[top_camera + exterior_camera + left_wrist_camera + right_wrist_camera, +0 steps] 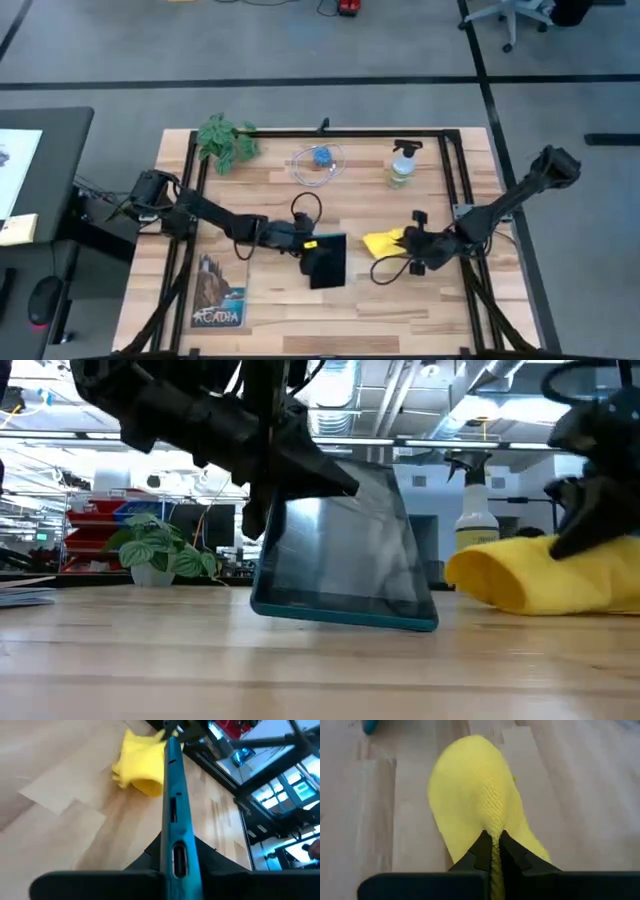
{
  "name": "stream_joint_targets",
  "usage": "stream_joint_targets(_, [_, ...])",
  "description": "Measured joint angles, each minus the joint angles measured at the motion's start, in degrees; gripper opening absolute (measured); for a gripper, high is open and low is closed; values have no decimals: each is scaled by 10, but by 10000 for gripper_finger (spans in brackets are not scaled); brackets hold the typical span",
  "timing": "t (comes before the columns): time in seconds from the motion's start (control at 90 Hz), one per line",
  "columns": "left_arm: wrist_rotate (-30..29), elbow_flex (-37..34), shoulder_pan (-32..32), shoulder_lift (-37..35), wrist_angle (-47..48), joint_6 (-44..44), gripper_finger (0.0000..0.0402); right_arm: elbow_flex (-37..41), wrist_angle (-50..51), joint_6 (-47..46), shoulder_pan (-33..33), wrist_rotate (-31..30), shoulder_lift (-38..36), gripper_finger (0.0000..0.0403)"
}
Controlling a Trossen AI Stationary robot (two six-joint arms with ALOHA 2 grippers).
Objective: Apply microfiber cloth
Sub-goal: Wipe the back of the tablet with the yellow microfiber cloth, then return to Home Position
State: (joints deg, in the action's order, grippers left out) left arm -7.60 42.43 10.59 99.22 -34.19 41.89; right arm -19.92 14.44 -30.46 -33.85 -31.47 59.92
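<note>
While your right gripper [492,851] pinches the microfiber cloth [472,795], bunched ahead of it on the bench [410,840], your left gripper [172,870] clamps the tablet [172,810] tilted on edge; risks: cloth slipping free; tablet toppling.

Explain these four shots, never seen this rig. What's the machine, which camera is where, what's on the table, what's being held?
Two robot arms work at a wooden table. One camera looks straight down, one sits at table height, and one rides on each wrist. The left gripper is shut on a dark tablet, tilting it up on one edge. The right gripper is shut on a yellow cloth, bunched on the table beside the tablet. Also there: a plant, a spray bottle, a blue object with a thin pale cable looped around it and a book.
</note>
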Motion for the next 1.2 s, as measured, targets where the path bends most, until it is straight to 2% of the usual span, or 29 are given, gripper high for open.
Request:
stream_joint_targets(0.1, [3,-16,-18,0,-6,11,24,12,-9,-14,-3,1,5,7])
stream_joint_targets(0.2, [17,-34,-38,0,-4,15,53,13,-10,-30,3,8,16,32])
stream_joint_targets(0.367, [55,-44,-58,3,37,0,136,8,-13,-39,17,47,22,122])
stream_joint_targets(0.456, [79,-45,-65,3,58,-12,178,-2,-10,-11,23,79,9,179])
stream_joint_targets(0.544, [107,-45,-72,3,79,-20,204,-18,-6,6,30,103,-11,228])
stream_joint_targets(0.622, [121,-45,-78,3,98,-27,214,-34,25,10,37,104,-36,253])
stream_joint_targets(0.9, [122,-45,-97,-16,120,-40,217,-49,107,19,44,106,-168,264])
stream_joint_targets(1.011, [118,-44,-110,-55,175,-51,217,-49,120,21,44,100,-222,264])
stream_joint_targets(1.122, [88,-44,-125,-114,229,-60,217,-49,120,37,44,90,-265,264])
stream_joint_targets(1.2, [70,-44,-128,-167,255,-78,217,-49,118,50,49,121,-297,261])
